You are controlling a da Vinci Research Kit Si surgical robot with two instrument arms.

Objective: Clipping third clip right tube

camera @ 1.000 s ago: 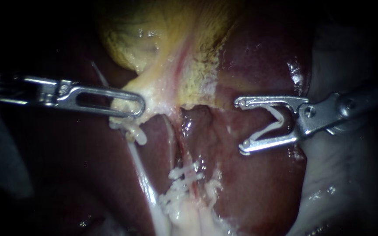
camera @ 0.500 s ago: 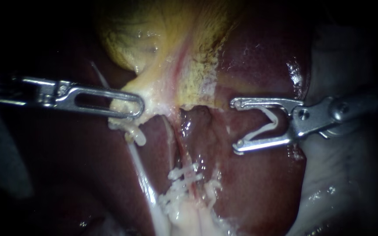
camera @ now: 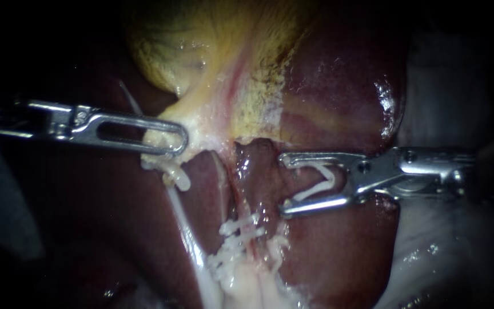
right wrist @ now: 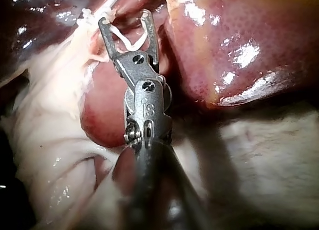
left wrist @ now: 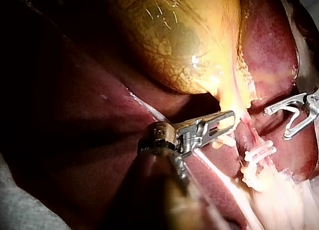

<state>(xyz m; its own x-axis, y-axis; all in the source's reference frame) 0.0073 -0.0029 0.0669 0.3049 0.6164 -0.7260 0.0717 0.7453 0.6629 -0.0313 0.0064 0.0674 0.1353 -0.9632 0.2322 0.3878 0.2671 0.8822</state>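
My left instrument (camera: 179,141) comes in from the left, its jaws shut on the pale lower end of the yellow gallbladder (camera: 201,51), also seen in the left wrist view (left wrist: 227,120). My right instrument (camera: 284,184) carries an open white V-shaped clip (camera: 320,183) between its wide-spread jaws, both jaws touching it. Its tips lie over the liver, just right of the thin reddish right tube (camera: 238,197) and apart from it. White clips (camera: 242,228) sit across that tube lower down. In the right wrist view the clip (right wrist: 127,40) points at the white clips ahead of the jaws (right wrist: 124,18).
Dark red liver (camera: 338,80) fills the right and the middle. A white left tube (camera: 181,220) runs down from the left jaws. Pale white tissue (camera: 247,286) gathers under the clips. Light wet material (camera: 430,246) lies beyond the liver's right edge.
My right instrument has moved left and a little down with its clip, closer to the right tube, and its shaft now lies level. The left instrument has held still.
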